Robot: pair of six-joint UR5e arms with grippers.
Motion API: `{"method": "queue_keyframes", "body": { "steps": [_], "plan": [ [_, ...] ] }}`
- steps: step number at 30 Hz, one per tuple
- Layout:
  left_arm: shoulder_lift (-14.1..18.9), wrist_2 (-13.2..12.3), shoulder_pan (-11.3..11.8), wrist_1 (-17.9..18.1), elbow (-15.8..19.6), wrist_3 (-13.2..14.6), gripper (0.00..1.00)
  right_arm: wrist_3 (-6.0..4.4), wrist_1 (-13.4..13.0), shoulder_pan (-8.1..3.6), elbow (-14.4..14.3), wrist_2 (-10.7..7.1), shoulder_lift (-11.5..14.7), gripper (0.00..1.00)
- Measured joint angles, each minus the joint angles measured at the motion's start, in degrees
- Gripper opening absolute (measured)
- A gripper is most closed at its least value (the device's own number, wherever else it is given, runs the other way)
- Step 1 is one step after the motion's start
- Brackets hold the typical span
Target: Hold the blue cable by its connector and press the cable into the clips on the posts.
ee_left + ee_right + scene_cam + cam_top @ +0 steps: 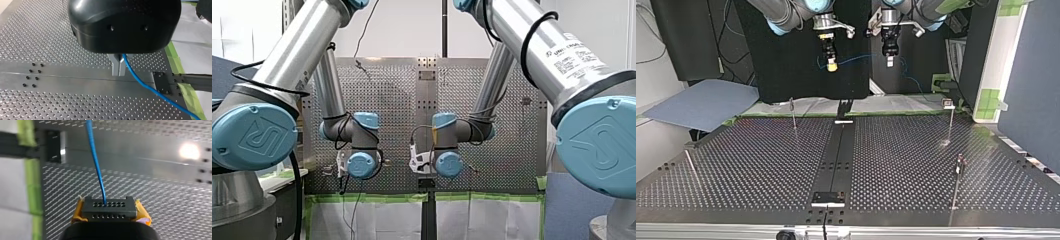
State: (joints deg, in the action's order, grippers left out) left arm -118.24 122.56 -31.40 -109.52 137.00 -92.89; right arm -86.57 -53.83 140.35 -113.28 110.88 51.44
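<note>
Obs: right end effector (pixel 109 208), yellow pads, was clenched on the black connector (pixel 109 212). The blue cable (pixel 96 162) left the connector and ran ahead over the perforated desk (pixel 761 165). The left end effector (pixel 119 68), metal fingers pressed together, pinched the cable further along. Top view: both hung high above the desk, cable strung between them, well apart from the thin posts (pixel 950 122).
</note>
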Motion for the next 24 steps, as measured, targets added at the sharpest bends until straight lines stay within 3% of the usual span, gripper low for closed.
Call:
{"method": "queue_keyframes", "body": {
  "steps": [8,13,19,24],
  "plan": [
    [0.0,0.0,0.0,0.0,0.0,0.0,0.0,-0.03,1.0,0.21,0.0,3.82,-2.7,0.0],
    [0.5,0.4,0.0,-0.5,0.5,0.5,0.0,-0.16,1.0,0.11,0.1,4.54,-2.9,0.0],
    [3.3,1.7,-0.1,-3.3,2.9,2.9,0.0,-2.17,2.4,-0.19,1.5,4.84,-1.3,0.0],
    [5.9,3.5,0.3,-5.9,3.2,2.7,0.0,-4.45,4.6,-0.31,3.1,3.07,1.0,0.0]
  ]
}}
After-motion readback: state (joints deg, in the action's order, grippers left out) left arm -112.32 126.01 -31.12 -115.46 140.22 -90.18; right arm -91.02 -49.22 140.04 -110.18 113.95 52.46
